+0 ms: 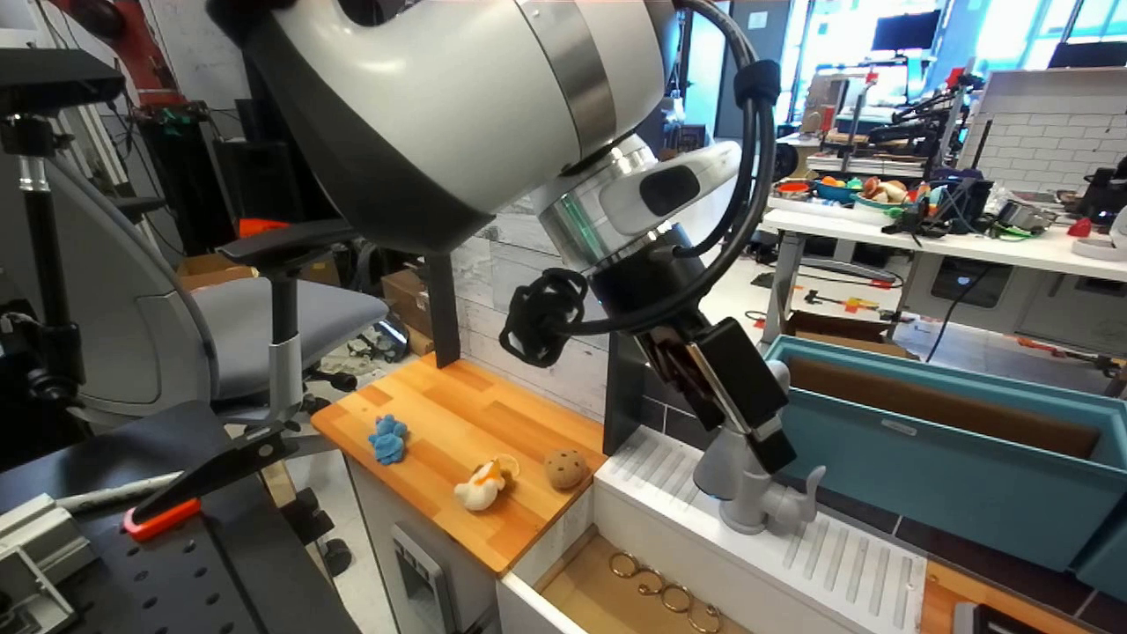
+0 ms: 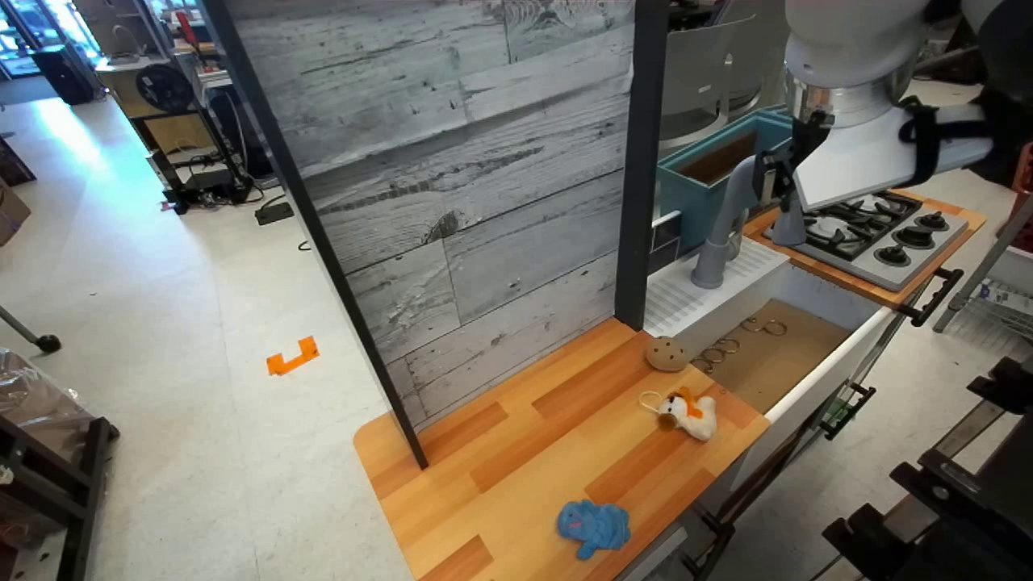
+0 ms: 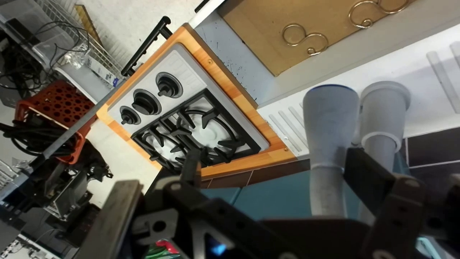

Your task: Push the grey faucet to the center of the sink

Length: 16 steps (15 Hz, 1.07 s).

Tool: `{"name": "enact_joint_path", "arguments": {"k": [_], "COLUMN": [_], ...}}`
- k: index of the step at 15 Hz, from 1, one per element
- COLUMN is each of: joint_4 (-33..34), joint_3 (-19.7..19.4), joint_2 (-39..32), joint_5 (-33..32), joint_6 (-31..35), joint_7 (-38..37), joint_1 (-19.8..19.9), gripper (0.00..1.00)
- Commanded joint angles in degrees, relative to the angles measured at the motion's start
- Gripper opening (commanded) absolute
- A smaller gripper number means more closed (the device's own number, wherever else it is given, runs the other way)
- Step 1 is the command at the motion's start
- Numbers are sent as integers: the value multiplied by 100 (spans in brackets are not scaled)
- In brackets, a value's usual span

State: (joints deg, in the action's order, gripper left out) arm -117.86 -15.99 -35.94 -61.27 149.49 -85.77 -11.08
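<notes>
Wrist view: grey faucet (image 3: 337, 133) at three o'clock, gripper (image 3: 273, 158) spread wide.
Probably stiff, slick, light to swing; best held by its spout (image 3: 329, 147).

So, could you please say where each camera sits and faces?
An exterior view: outside, facing down past the white arm to the grey gooseneck faucet.
An exterior view: outside, facing down over the brown wooden worktop; arm upper right.
Wrist view: on the wrist, facing the grey stovetop; black gripper shows.
All three share the faucet.
</notes>
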Motion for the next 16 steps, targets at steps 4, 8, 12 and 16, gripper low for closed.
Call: {"name": "enact_joint_path", "arguments": {"k": [4, 8, 12, 16], "joint_4": [-1215, -1966, -1967, -2074], "joint_3": [1039, 1896, 1679, 1719], "joint_2": [1406, 2118, 2084, 2160], "joint_5": [787, 2400, 2894, 2907], "joint_6": [244, 300, 196, 196], "joint_7": [1578, 3284, 3590, 3647], "joint_1": [753, 1351, 1008, 1080], "gripper": [100, 100, 100, 100]}}
